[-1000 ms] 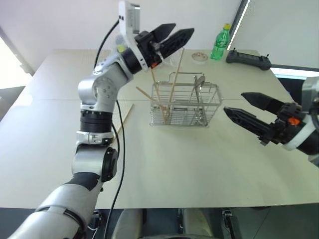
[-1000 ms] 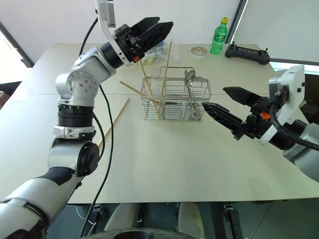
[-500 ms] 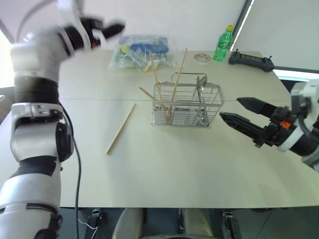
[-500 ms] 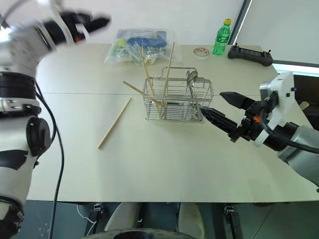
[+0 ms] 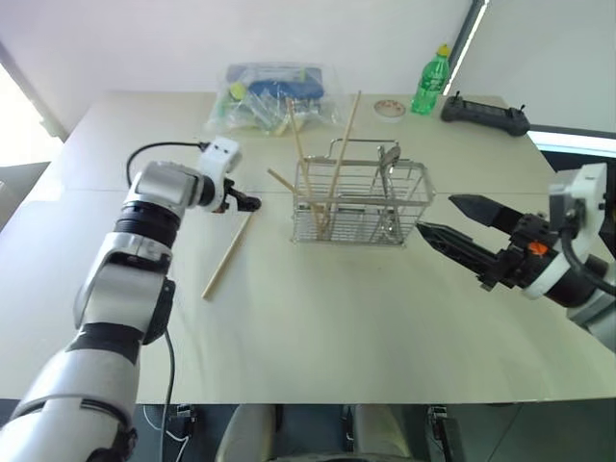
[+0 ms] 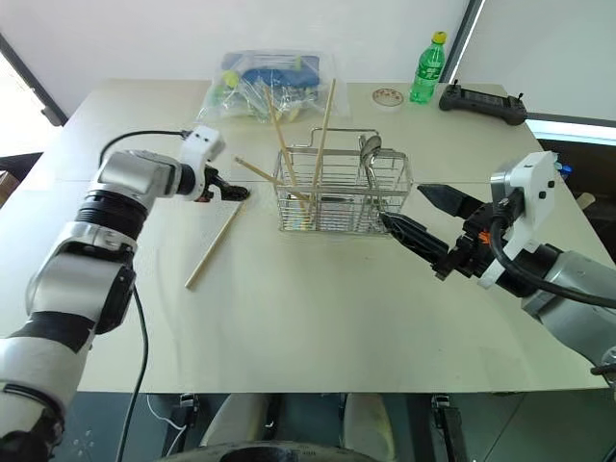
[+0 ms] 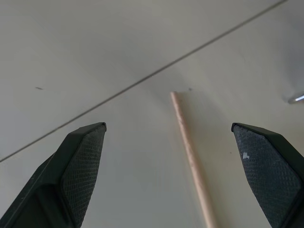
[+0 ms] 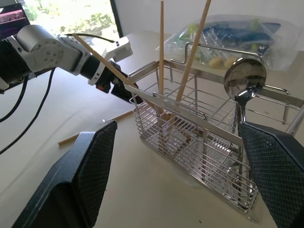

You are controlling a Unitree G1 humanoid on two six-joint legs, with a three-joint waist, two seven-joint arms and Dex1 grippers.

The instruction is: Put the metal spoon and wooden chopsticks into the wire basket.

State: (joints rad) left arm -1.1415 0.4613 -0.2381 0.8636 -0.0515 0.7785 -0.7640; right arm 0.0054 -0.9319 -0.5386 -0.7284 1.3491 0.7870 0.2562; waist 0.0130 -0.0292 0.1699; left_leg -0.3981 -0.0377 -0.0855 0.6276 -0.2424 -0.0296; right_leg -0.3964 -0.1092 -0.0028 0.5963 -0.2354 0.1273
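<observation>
One tan wooden chopstick (image 5: 231,248) flat on beige table (image 5: 318,318); my left end effector (image 7: 183,156) open above it, right end effector (image 5: 450,219) open.

A pale beige table (image 5: 318,318) fills the center of the frame, a thin seam crossing its surface from left to right, beneath a plain white wall (image 5: 192,38) along the top edge. At upper right a dark diagonal window frame (image 5: 470,34) cuts down toward the tabletop, and bright daylight washes in at the left edge. A clear plastic bag (image 5: 274,96), a green bottle (image 5: 430,82), a small round dish (image 5: 390,110) and a black controller (image 5: 484,115) line the far side of the table.
</observation>
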